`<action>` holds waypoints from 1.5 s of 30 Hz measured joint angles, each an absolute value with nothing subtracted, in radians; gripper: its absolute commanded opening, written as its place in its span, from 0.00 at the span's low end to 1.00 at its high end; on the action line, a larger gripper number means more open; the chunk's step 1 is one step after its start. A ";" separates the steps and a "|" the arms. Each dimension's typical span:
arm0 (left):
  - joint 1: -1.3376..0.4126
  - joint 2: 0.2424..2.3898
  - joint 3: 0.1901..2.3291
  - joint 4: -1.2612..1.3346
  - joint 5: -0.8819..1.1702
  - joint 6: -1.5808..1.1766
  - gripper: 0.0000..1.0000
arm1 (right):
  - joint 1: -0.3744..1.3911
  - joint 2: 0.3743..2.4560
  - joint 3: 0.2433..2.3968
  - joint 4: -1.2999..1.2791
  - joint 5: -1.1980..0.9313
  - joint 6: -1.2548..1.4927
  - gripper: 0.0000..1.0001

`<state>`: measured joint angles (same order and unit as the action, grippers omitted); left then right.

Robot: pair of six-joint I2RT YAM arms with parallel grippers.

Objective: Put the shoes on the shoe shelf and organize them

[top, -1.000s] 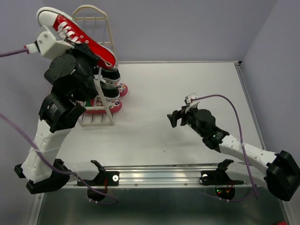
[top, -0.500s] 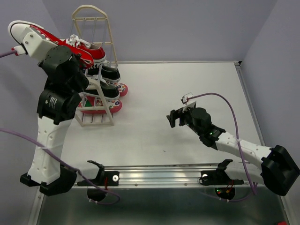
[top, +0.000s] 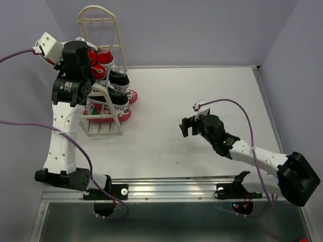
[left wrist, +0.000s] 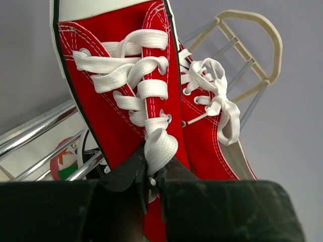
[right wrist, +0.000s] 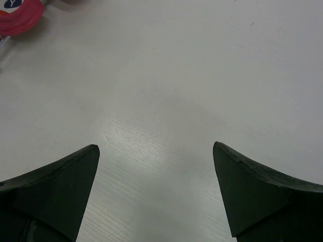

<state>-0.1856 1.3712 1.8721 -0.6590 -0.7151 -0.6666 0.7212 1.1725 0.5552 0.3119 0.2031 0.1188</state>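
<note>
Step in hand: seating a red sneaker on the top tier of the shoe shelf, at the table's far left. The left fingers are pinched nearly closed on its tongue and lace, just beside the second red sneaker. The right fingers are spread wide and hold nothing. Black sneakers and flip-flops occupy the lower tiers. Next move, by judgement: lower the sole onto the rails, then release (toe level with its mate). The arm hides sole-to-rail contact, so that cannot be told.
</note>
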 measured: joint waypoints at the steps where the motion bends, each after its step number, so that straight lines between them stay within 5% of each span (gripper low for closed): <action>1: -0.177 1.370 1.871 -0.664 -0.711 -0.684 0.17 | 0.721 1.179 0.559 0.307 0.204 0.119 1.00; 4: -0.158 1.358 1.835 -0.653 -0.691 -0.710 0.85 | 0.721 1.186 0.563 0.298 0.205 0.117 1.00; 5: -0.154 1.353 1.820 -0.637 -0.683 -0.719 0.99 | 0.721 1.186 0.563 0.295 0.206 0.117 1.00; 21: -0.171 1.259 1.832 -0.531 -0.462 -0.649 0.99 | 0.720 1.175 0.628 0.215 0.410 0.225 1.00; 28: -0.558 1.266 1.812 -0.488 -0.535 -0.540 0.99 | 0.479 1.167 0.690 0.033 0.448 0.455 1.00; 35: -0.833 1.310 1.495 -0.315 -0.539 -0.476 0.99 | 0.333 1.053 0.638 -0.099 0.448 0.565 1.00; 45: -0.857 1.347 1.130 -0.191 -0.449 -0.485 0.99 | 0.334 0.919 0.625 -0.181 0.441 0.585 1.00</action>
